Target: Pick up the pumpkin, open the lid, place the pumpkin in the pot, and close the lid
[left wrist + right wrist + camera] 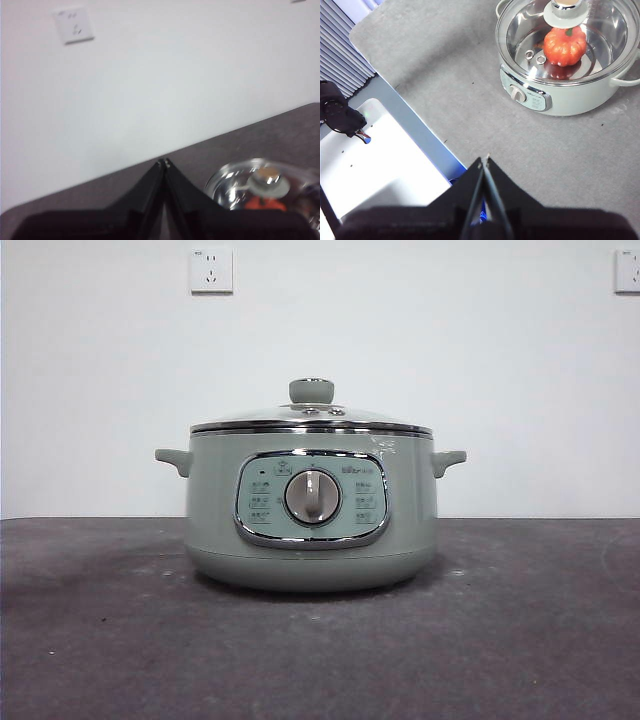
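Dark grey table, white wall with sockets. Orange pumpkin sits inside the sage-green pot, glass lid on. My left gripper and right gripper are both pressed together, empty.

Background: plain white wall, evenly lit. Two white wall sockets, one upper left, one at the upper right edge. Bench surface: dark grey, matte, finely textured, filling the lower frame.
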Controlling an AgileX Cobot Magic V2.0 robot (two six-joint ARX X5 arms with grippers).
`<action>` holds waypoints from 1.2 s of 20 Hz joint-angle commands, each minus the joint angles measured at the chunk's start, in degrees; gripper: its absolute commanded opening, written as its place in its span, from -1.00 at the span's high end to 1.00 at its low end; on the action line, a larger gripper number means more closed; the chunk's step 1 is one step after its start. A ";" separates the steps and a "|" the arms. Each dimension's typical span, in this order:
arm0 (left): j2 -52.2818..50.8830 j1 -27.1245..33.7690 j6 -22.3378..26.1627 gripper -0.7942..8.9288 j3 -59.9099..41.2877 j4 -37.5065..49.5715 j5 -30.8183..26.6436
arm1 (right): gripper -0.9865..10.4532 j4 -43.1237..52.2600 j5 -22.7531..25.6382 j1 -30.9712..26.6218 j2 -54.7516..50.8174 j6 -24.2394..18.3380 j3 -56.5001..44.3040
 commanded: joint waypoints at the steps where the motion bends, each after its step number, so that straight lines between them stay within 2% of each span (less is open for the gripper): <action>1: -6.03 1.36 0.31 0.84 -10.47 3.74 -0.13 | 0.83 0.31 0.17 0.04 0.00 -0.11 0.02; 4: -13.92 2.05 0.28 0.84 -22.60 7.08 -0.52 | 0.83 0.31 0.15 0.04 0.02 -0.11 0.02; 6: -18.93 2.05 0.04 0.84 -29.73 8.74 -2.84 | 0.83 0.31 0.15 0.04 0.00 -0.11 0.02; 10: -27.91 2.05 -0.20 0.84 -40.28 8.70 -5.88 | 0.83 0.28 0.15 0.04 -0.20 -0.11 0.02; 17: -34.23 2.05 -2.62 0.84 -49.68 8.13 -11.78 | 0.83 0.28 0.15 0.04 -0.37 -0.11 0.02; 24: -34.93 2.05 -4.76 0.84 -52.81 6.56 -12.02 | 0.83 0.28 0.15 0.04 -0.37 -0.11 0.02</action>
